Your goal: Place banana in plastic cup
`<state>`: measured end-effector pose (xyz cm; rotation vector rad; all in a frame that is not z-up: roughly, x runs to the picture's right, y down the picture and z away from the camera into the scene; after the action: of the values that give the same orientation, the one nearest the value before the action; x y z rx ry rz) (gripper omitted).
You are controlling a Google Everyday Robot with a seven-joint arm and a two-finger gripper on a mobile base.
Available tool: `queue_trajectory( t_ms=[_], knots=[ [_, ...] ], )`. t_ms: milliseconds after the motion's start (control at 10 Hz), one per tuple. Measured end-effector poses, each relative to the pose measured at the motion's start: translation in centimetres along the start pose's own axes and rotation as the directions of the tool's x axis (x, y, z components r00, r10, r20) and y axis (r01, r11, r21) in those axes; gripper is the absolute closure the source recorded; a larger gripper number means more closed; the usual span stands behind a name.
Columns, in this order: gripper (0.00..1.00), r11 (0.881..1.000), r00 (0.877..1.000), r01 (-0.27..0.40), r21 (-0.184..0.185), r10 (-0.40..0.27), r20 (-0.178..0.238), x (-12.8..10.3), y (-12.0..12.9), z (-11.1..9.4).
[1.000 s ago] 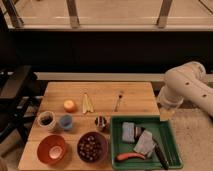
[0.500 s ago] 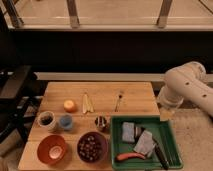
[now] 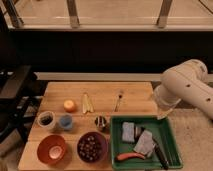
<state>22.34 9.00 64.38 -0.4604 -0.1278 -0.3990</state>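
The gripper [image 3: 163, 113] is seen at the lower end of a white arm, hung just beyond the wooden table [image 3: 130, 90] at about 3 o'clock, above the far right corner of a green tray [image 3: 173, 145]; its jaws are taken to be spread wide and nothing is held in them. A small change is found against the last second: the arm is raised a little and turned, but every object is left where it lay, so the task is judged not yet begun and a reach across the table is still owed. The banana [image 3: 86, 102], one slim pale yellow piece, is laid flat near the table's 12 o'clock, well apart from the gripper. Just beside it, at its 9 o'clock, one small round orange fruit [image 3: 69, 105] is set. At the banana's 7 o'clock the plastic cup [image 3: 65, 121], light blue and upright, is placed, with no banana in it. Three cups are counted in all: the blue one, a whitish cup [image 3: 46, 120] with a dark inside at its 9 o'clock, and a small metal cup [image 3: 100, 122] at its 3 o'clock. Two bowls are counted along the near edge, an orange bowl [image 3: 51, 149] and a dark bowl [image 3: 92, 146] filled with something dark. One fork-like utensil [image 3: 119, 100] is laid at the banana's 3 o'clock. In the single tray, two grey pads, one reddish stick and one dark tool are made out.
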Motion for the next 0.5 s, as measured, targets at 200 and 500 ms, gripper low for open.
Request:
queue_trajectory(
  t_ms=[200,500],
  knots=[
    [0.35,0.971,0.971,0.237,-0.001,-0.237,0.031,-3.1,-0.6,-0.1],
    [0.35,0.879,0.877,0.476,-0.036,-0.472,0.085,-6.8,-1.2,0.3]
  ],
)
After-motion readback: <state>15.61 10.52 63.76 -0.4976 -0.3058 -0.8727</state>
